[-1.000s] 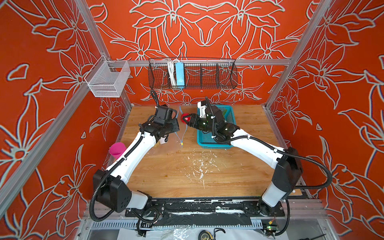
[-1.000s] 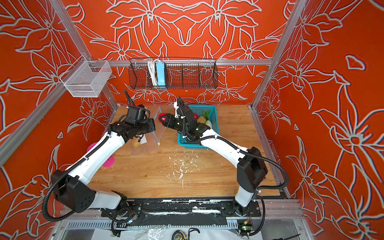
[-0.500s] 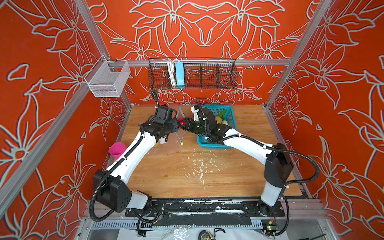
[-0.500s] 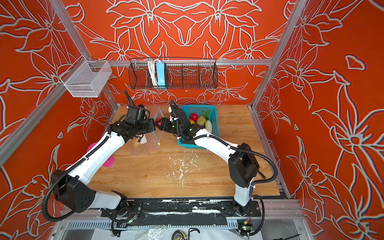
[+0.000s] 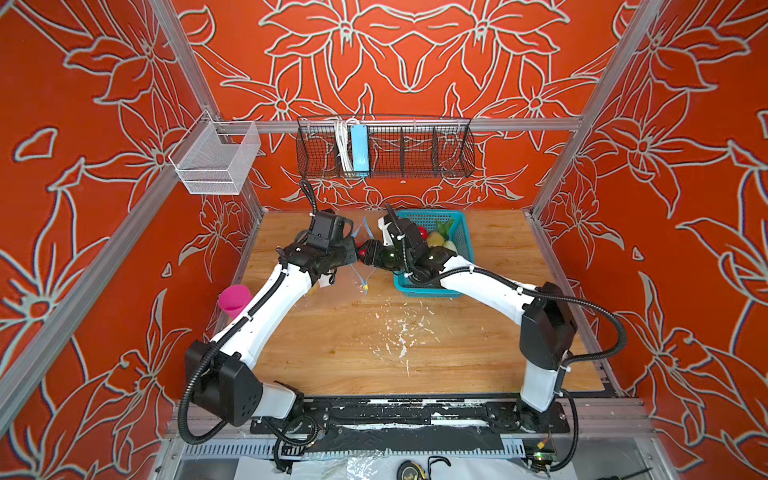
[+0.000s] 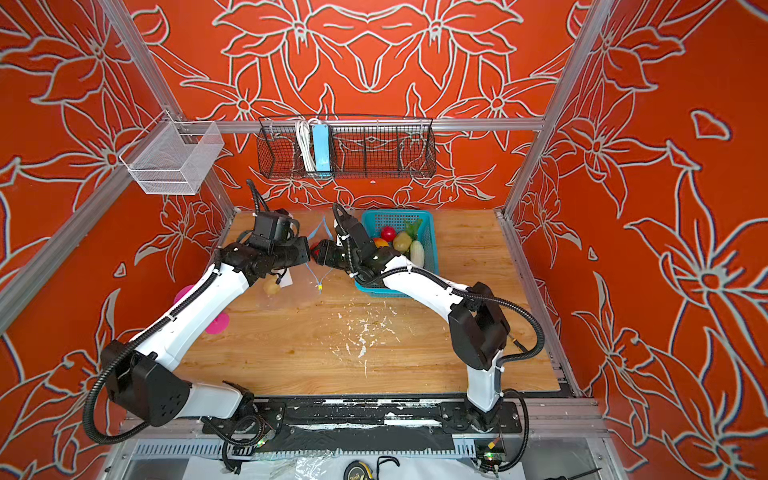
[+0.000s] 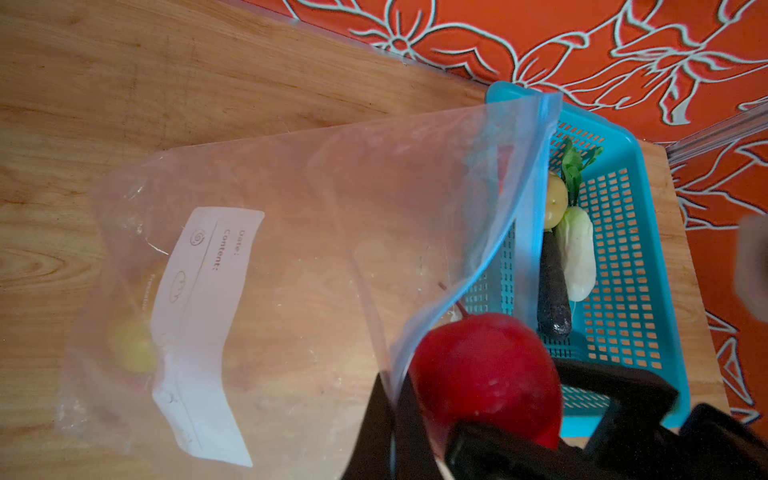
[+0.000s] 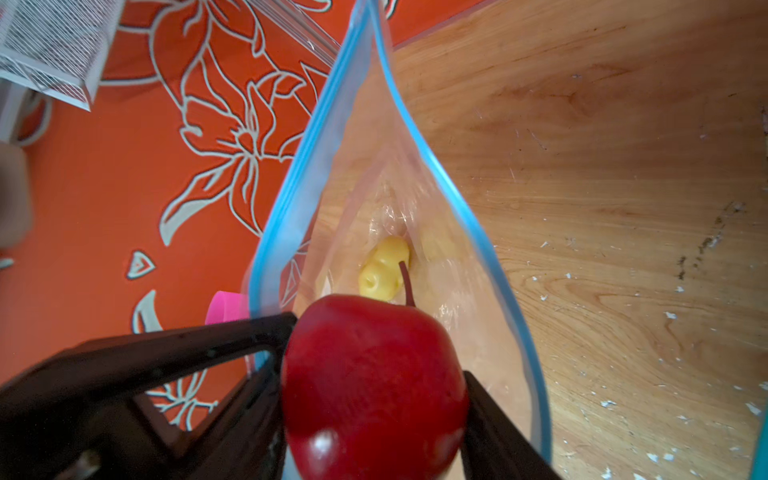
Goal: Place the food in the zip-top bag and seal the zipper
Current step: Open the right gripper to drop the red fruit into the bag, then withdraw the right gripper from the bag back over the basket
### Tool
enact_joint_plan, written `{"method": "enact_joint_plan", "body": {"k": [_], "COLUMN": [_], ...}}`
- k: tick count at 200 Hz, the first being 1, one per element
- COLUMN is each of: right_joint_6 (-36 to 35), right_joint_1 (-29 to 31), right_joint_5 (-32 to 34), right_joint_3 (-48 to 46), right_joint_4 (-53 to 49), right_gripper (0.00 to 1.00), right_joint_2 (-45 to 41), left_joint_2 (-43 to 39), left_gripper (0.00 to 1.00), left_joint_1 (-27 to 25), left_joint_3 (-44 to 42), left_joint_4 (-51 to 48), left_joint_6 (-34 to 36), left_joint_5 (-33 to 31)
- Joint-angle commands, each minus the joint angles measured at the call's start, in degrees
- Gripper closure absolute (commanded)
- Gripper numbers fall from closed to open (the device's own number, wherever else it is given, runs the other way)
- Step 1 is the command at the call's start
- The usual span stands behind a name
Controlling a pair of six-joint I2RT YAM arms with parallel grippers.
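Since a second ago my right claw point(image 8: 374, 353) has carried the red apple point(image 8: 374, 386) leftward, away from the teal basket point(image 6: 432, 232) and up to the mouth of the zip-top bag point(image 7: 291, 249). My left claw point(image 7: 390, 395) has stayed where it was.

The bag is clear and floppy and lies on the far part of the table, just left of the basket, with its white label point(image 7: 208, 311) facing up. Its zipper point(image 8: 469, 216), a light-blue strip, is parted into a leaf-shaped opening. The yellowish slider point(image 5: 365, 286) sits at the near end.

My right claw is spread about as wide as the apple. Both jaws press its sides, and its stem points into the bag. My left claw is fully closed, pinching the left lip of the bag's mouth and holding it up off the table.

I count two red apples: the one I grip and a second apple point(image 6: 388, 233) in the basket. There are two potatoes: the bagged potato point(image 8: 384, 270) and the basket potato point(image 6: 402, 242). Also in the basket are one radish point(image 6: 417, 253), one eggplant point(image 7: 552, 291) and one red-yellow fruit point(image 6: 379, 242).
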Motion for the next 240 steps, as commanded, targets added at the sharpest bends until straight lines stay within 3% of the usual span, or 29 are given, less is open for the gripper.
{"method": "enact_joint_plan", "body": {"k": [1,73,198,205,240], "right_joint_6": [-1.51,-3.71,-6.25,-6.38,-7.60], "right_joint_1": [0.54,0.63,0.59,0.54,0.57], "right_joint_5": [0.71,2.00,2.75,2.78,2.68], "right_joint_3": [0.60,-1.65,-3.22,-3.21,-3.42], "right_joint_4": [-0.04,0.31,-0.90,-1.27,-2.90], "right_gripper": [0.33,0.18,0.15,0.03,0.02], "right_joint_2": [-0.71,-4.26,-11.11,-11.42,-13.18], "left_joint_2": [-1.67,-2.41,-3.42,-3.57,-4.22], "left_gripper": [1.00,1.00,1.00,1.00,1.00], "left_joint_1": [0.27,0.31,0.27,0.27,0.27], "left_joint_3": [-0.16,-0.16,-0.33,-0.42,-0.60], "left_joint_4": [0.11,0.00,0.05,0.09,0.20], "left_joint_6": [-0.54,-0.29,-0.10,-0.05,0.04], "left_joint_5": [-0.52,-1.57,-2.85,-2.76,-3.10]}}
